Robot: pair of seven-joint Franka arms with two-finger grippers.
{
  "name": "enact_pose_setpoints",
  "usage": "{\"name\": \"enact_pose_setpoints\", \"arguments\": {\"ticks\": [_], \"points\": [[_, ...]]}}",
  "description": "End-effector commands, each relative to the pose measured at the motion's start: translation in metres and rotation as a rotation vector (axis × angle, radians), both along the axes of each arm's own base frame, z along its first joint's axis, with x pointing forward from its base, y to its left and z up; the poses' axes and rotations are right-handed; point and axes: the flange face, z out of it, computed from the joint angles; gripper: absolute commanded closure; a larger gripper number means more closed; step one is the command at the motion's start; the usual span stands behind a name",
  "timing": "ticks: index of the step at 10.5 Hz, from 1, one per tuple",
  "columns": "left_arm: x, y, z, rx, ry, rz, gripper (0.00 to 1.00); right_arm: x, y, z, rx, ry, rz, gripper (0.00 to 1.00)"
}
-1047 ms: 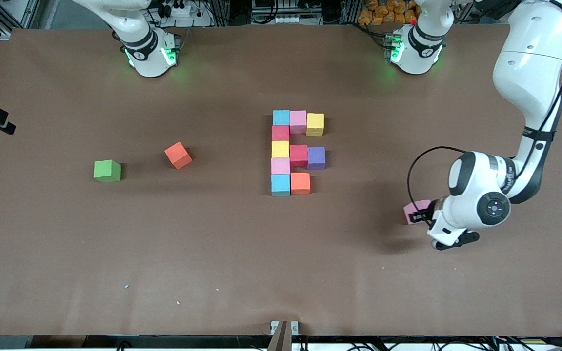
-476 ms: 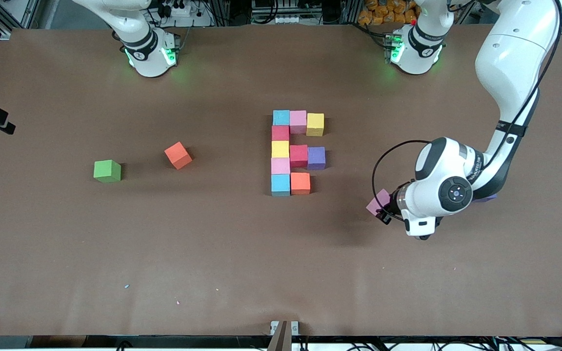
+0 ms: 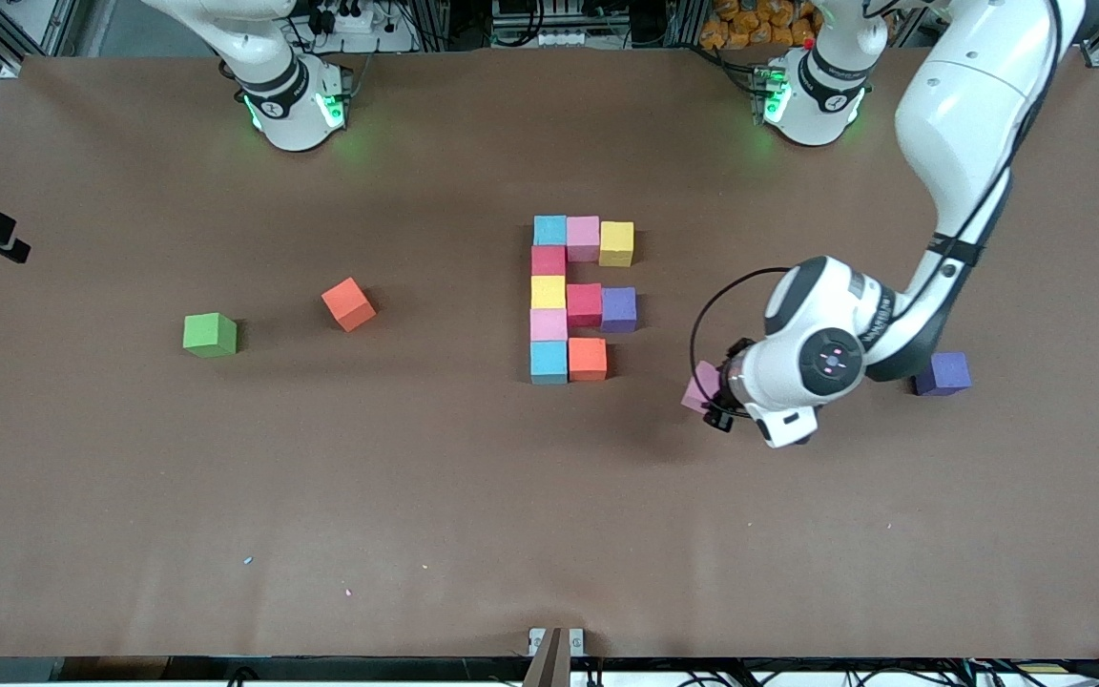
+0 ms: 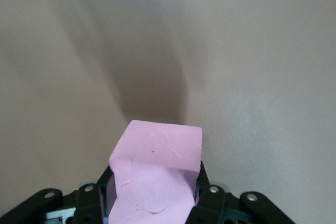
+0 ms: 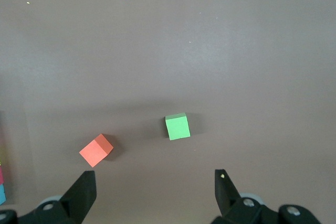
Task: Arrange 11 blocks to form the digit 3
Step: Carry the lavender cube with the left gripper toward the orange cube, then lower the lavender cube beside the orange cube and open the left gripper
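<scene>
Left gripper [image 3: 714, 401] clamps a pink block [image 3: 700, 386] between its fingers, in the air over bare table [image 3: 473, 496]; the unfinished digit 3 [image 3: 580, 298] lies just toward the right arm's end from it, a loose purple block [image 3: 942, 373] toward the left arm's end. Right gripper [image 5: 155, 190] waits, jaws wide and empty, high over a loose orange block [image 5: 96, 150] and green cube [image 5: 177, 126].

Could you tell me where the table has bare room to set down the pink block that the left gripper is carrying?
The left gripper holds the pink block over bare table. The slot beside the figure's orange block, under the purple block, is free but crowded. The strip along the camera's edge is bare. The right gripper waits open.
</scene>
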Motion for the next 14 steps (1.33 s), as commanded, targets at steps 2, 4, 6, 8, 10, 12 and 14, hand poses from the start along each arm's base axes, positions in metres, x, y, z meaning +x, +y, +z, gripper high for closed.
{"name": "enact_pose_setpoints", "arguments": {"ticks": [2,4,6,8,10,12,14], "points": [[-0.013,-0.031,-0.013,-0.010,-0.026,0.167,1.00,-0.002,-0.004,0.006,0.014,-0.002,0.004,0.00],[-0.025,-0.039,-0.026,-0.029,-0.046,0.207,1.00,-0.002,-0.003,0.006,0.015,-0.003,0.004,0.00],[-0.035,-0.038,-0.034,-0.027,-0.044,0.270,1.00,-0.002,-0.004,0.006,0.014,-0.002,0.004,0.00],[-0.046,-0.049,-0.036,-0.030,-0.047,0.360,1.00,-0.002,-0.004,0.006,0.014,-0.002,0.004,0.00],[-0.058,-0.062,-0.037,-0.016,-0.030,0.408,1.00,-0.002,-0.004,0.006,0.014,-0.002,0.002,0.00],[-0.075,-0.075,-0.034,-0.001,-0.026,0.416,1.00,-0.002,-0.004,0.006,0.014,-0.001,0.002,0.00],[-0.079,-0.078,-0.039,0.003,-0.019,0.410,1.00,-0.002,-0.004,0.006,0.014,-0.001,0.002,0.00]]}}
